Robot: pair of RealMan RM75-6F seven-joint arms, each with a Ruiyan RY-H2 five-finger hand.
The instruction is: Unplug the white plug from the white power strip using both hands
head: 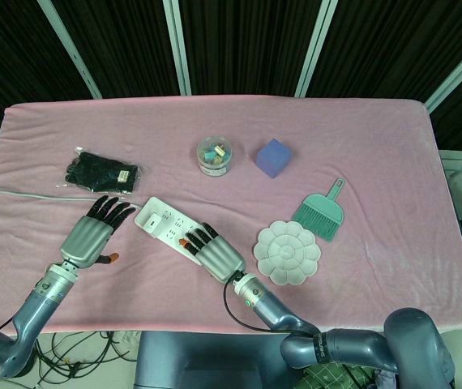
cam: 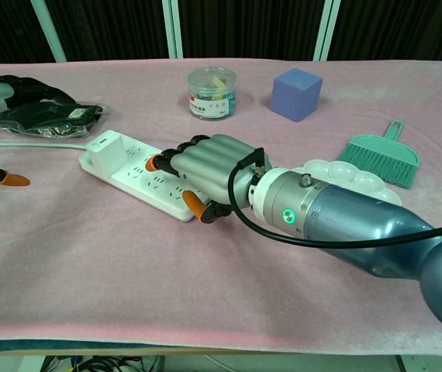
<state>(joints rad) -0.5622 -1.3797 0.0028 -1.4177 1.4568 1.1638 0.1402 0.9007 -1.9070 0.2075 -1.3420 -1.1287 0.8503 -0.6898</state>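
Pink cloth covers the table (head: 361,146). Nearest me, my right hand (head: 213,253) lies flat over the near end of the white power strip (head: 164,224), fingers together, gripping nothing. I should press down there. At nine o'clock my left hand (head: 93,232) hovers, fingers spread, empty; it should pinch the white plug (cam: 106,149) at the strip's far end and pull straight up. No writing is legible.

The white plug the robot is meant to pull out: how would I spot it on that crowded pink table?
Find the long white power strip lying slantwise near the front middle of the pink table. The right robot hand rests on its near end; at the far end, by the grey cable, sits the white plug. It is the only raised white block on the strip; every other socket is bare.
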